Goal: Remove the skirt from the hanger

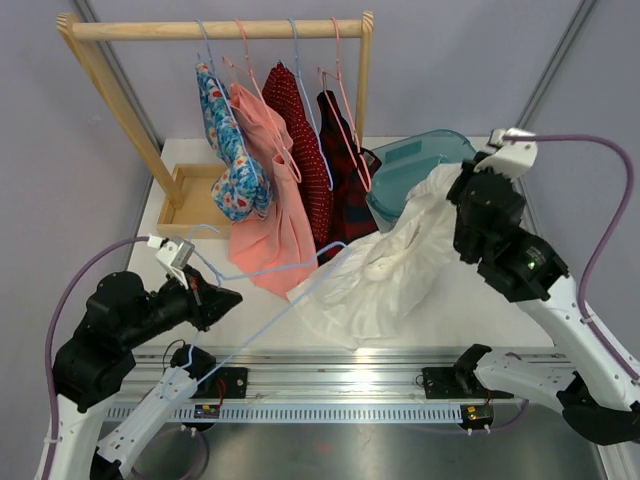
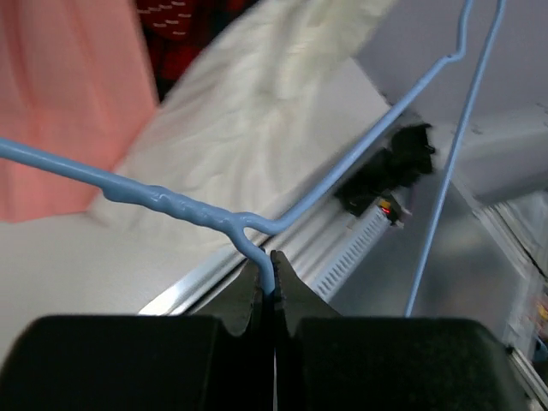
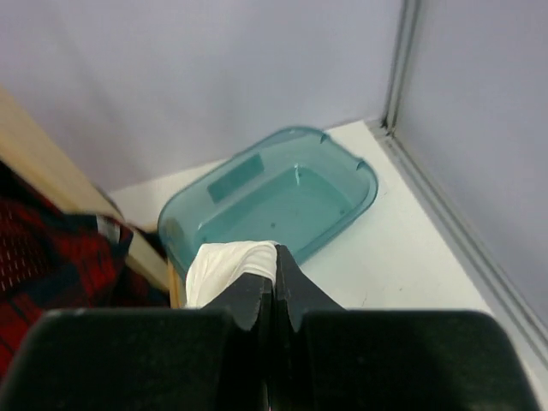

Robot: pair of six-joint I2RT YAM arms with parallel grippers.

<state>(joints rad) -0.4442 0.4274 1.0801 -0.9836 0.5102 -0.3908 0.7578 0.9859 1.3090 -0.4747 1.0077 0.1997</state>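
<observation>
A white skirt (image 1: 385, 262) hangs stretched between my two arms above the table. My right gripper (image 1: 462, 182) is shut on its upper edge; in the right wrist view the white cloth (image 3: 229, 265) bunches at the jaws. My left gripper (image 1: 232, 297) is shut on the neck of a light blue wire hanger (image 1: 280, 270), held low at the left. In the left wrist view the hanger (image 2: 184, 210) runs across the frame with the skirt (image 2: 257, 111) behind it. The hanger's far end reaches the skirt's left side; whether it sits inside the cloth I cannot tell.
A wooden rack (image 1: 215, 30) at the back left holds several hangers with a floral, a pink, a red dotted and a dark plaid garment. A teal plastic bin (image 1: 410, 165) stands behind the skirt, also in the right wrist view (image 3: 274, 197). A metal rail (image 1: 340, 385) runs along the near edge.
</observation>
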